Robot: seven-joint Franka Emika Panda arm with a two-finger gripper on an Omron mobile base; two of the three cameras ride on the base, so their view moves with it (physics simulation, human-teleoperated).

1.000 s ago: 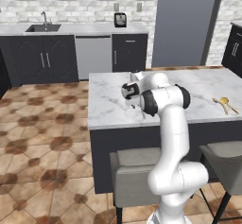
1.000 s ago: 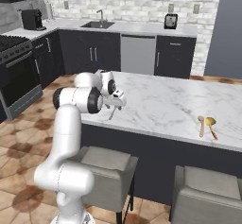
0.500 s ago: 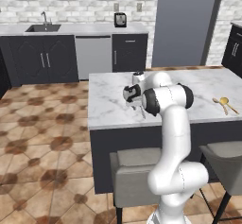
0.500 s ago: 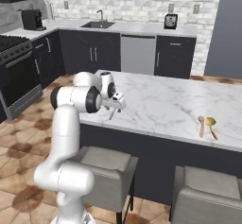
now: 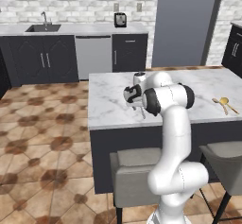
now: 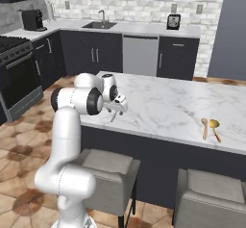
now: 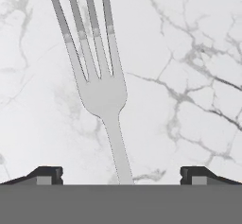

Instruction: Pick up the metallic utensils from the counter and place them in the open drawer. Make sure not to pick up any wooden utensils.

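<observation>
While the arm folds low over the near-left part of the counter point(image 5: 113, 109), the gripper point(image 7: 121, 173) sits right above the fork point(image 7: 97, 76) with its jaws spread wide. Hand view: fingertips point(image 7: 46, 175) stand well apart on either side of the fork's handle, neither visibly touching it. Nothing gripped. Fork lies flat on the white grey-veined marble, tines pointing away from the hand toward the top of that view, handle running down between the jaws and out of sight at the bottom.

Left base view: gripper point(image 5: 137, 106) is near the island's front edge, and a slim silver piece, most likely the fork point(image 5: 142, 113), pokes out just below it on the marble. Right base view shows the same spot, gripper point(image 6: 117, 107) over the front-left part of the counter point(image 6: 168, 107), fork point(image 6: 114, 117) just under it.

Far right end of the island: two small utensils point(image 5: 222, 104) lie side by side, one wooden-looking, one yellow with a round head, well apart from the gripper. Same pair in the right base view point(image 6: 210, 127).
</observation>
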